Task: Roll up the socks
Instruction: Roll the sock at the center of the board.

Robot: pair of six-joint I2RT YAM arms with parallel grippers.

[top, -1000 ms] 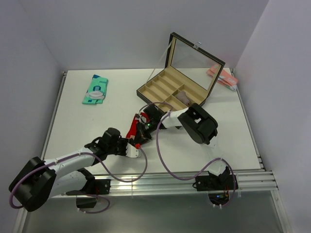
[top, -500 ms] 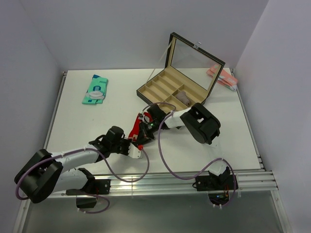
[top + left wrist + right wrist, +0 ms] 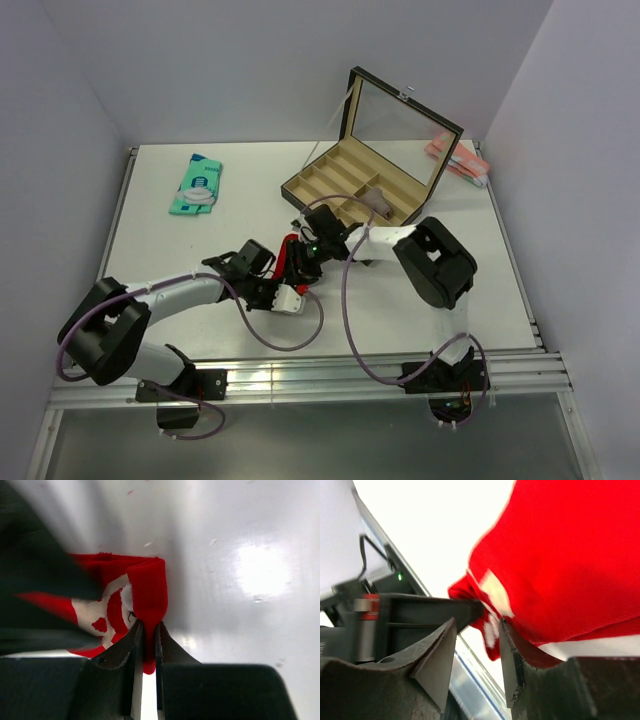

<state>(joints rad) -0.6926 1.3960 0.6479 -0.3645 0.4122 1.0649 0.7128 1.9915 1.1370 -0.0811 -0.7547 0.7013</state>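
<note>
Left hand [image 3: 146,630]: clenched on a fold of the red socks [image 3: 150,587], mid-table [image 3: 160,250]. Right hand [image 3: 477,625]: fingers parted, crowding the socks from the right. Beyond: open compartment box [image 3: 335,180]; teal sock [image 3: 197,184] far left; pink bundle [image 3: 455,158] far right.

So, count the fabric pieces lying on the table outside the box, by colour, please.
Red: 1, the red socks, bunched as one clump
Teal: 1, the teal sock
Pink: 1, the pink bundle
Total: 3
</note>
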